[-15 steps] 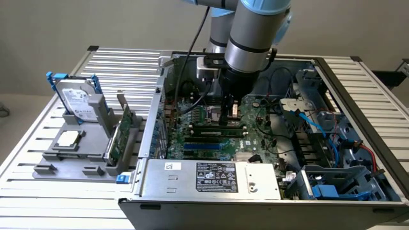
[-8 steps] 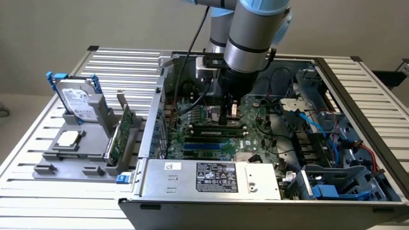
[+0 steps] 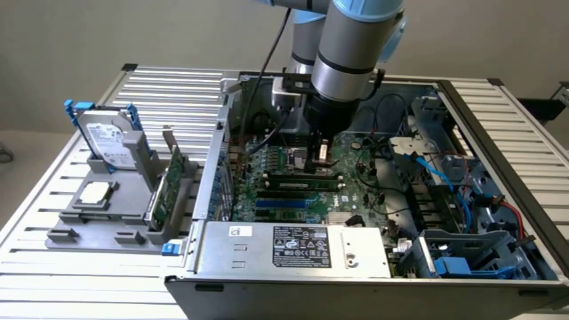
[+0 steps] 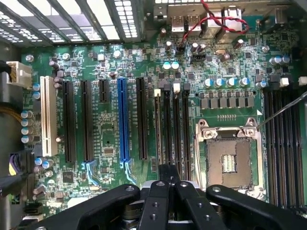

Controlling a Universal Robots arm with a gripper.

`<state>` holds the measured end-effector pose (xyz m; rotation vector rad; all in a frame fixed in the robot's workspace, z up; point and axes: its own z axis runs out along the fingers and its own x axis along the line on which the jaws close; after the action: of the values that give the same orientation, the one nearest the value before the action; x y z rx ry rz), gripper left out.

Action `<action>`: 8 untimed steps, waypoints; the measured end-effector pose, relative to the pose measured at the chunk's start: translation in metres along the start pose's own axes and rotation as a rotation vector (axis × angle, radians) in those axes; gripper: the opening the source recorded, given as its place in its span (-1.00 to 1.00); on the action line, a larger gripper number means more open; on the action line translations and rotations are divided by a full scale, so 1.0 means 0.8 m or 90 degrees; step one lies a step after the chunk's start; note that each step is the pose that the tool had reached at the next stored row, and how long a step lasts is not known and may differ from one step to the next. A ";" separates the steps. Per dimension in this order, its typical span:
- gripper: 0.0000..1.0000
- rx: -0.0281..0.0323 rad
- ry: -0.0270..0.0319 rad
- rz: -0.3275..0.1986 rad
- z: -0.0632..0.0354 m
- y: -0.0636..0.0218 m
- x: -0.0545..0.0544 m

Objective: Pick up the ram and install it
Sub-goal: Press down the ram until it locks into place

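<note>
The arm [image 3: 351,40] is a thick round tube of brushed silver-grey metal, with pale blue plastic caps at its joints and a narrow black ring circling the tube near its lower end. Beneath the ring sits a black cylindrical wrist section. A black cable runs along the arm's left side in the exterior view. The gripper [image 4: 168,191] is matte black: two broad curved outer links, each fixed with a round silver-rimmed screw, flank two slim flat fingers [image 4: 158,201] with small holes along their length
</note>
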<state>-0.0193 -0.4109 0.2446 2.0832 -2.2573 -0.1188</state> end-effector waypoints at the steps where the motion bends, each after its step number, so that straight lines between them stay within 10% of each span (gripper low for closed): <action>1: -0.79 0.0001 -0.0010 0.009 0.000 0.000 0.000; 8: -0.79 0.0003 -0.0079 0.076 0.000 0.000 0.000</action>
<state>-0.0193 -0.4109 0.2446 1.9467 -2.3821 -0.1249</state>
